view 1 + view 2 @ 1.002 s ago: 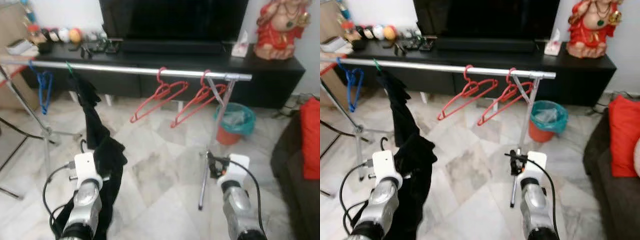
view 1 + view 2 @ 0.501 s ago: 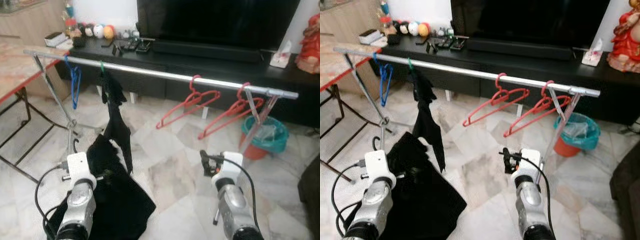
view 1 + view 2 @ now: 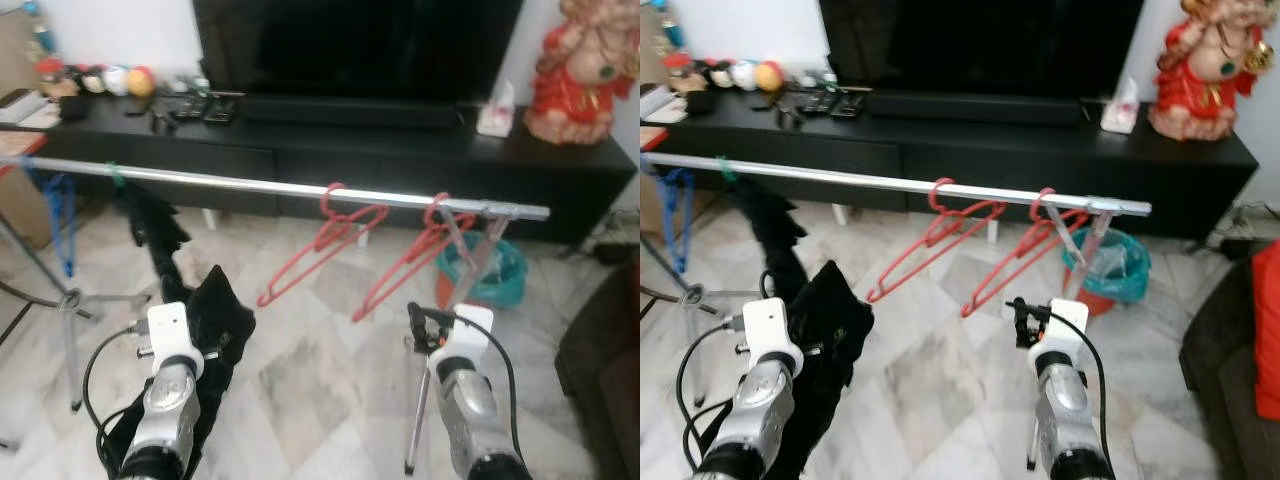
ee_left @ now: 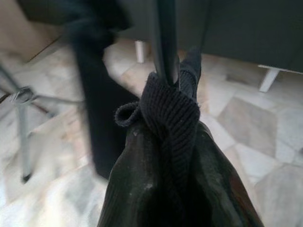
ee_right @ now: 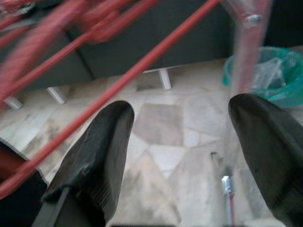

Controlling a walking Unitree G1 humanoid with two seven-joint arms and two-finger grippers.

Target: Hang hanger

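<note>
- Two grippers up in front of the robot. Left gripper [image 4: 165, 80] is clamped on a black garment [image 3: 215, 320]; in the wrist view the knit hem bunches around the fingers [image 4: 163, 42].
- Another black garment hangs from a green hanger already over the rail [image 3: 300, 190]; the held one is on its own dark-hooked hanger, not yet on the rail. The hanger itself is hidden inside the cloth.
- Right gripper [image 5: 189, 142] holds nothing, fingers [image 5: 99, 146] spread wide apart. Just ahead of it slant the bars of two red hangers [image 3: 330, 235], hooked on the rail near its end post [image 3: 455, 270].
- Further out from the left gripper, a blue hanger [image 3: 60, 215] hangs at the rail's far end. Beyond the rail: black TV cabinet [image 3: 400, 150], teal bin [image 3: 490, 265] past the post.
- Handling, as a judgement: hanger is light and stiff, and will swing on its hook. The garment is soft and drapes, so pulling the cloth could drag the hook sideways.
- Best hold is the hanger neck or shoulder through the cloth, not the loose hem.
- Task is not done yet; what remains is probably hooking the held hanger over the rail, then a gentle release.
</note>
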